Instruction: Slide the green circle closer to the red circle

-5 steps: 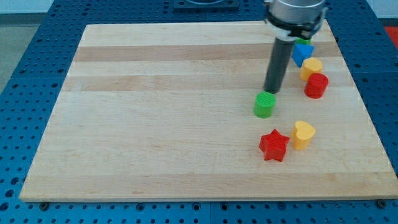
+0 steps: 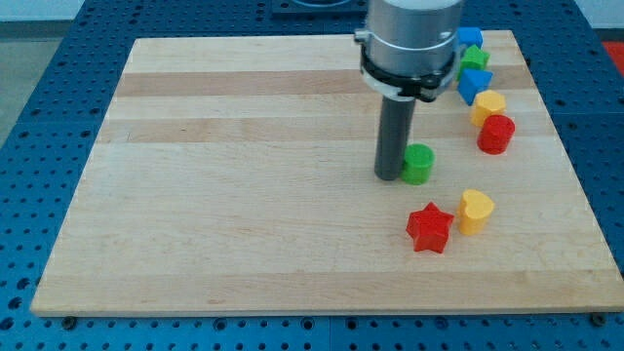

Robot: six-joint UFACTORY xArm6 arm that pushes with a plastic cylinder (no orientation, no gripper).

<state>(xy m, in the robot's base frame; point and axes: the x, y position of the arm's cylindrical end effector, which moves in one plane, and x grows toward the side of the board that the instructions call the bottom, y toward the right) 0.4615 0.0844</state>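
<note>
Rod set to the left of the green circle, ready to shove it rightward.

My tip (image 2: 389, 176) stands on the wooden bench (image 2: 244, 195), touching or just beside the green circle (image 2: 418, 164) on the view's left side. That puts it behind the block for a push toward the red circle (image 2: 495, 134), which sits near the right edge. There is no claw on this arm, only the bare rod. A red star (image 2: 429, 228) and yellow heart (image 2: 475, 211) lie below. No labels or writing can be read anywhere.
</note>
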